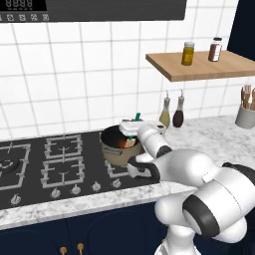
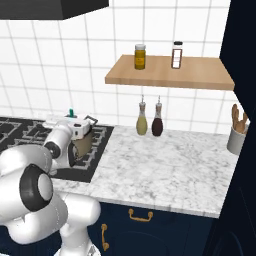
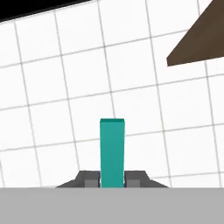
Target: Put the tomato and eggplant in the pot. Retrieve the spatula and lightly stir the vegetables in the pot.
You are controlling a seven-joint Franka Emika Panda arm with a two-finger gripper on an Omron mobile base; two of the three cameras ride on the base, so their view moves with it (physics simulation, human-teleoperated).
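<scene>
Tool [image 3: 112,183]: clamped on spatula [image 3: 112,151], handle upright for stirring.
Pot [image 1: 115,149]: directly below tool, vegetables inside.

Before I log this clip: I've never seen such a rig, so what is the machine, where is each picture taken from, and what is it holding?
It is a white robot arm on a mobile base in a rendered kitchen. Two pictures come from cameras behind it, left and right; the third looks along its pincer, aimed at the tiled wall. The pincer is shut on the spatula, whose green handle stands between the fingertips. It hangs over the pot, which sits on the stove with something red inside, likely the tomato. Two bottles hang below the shelf.
</scene>
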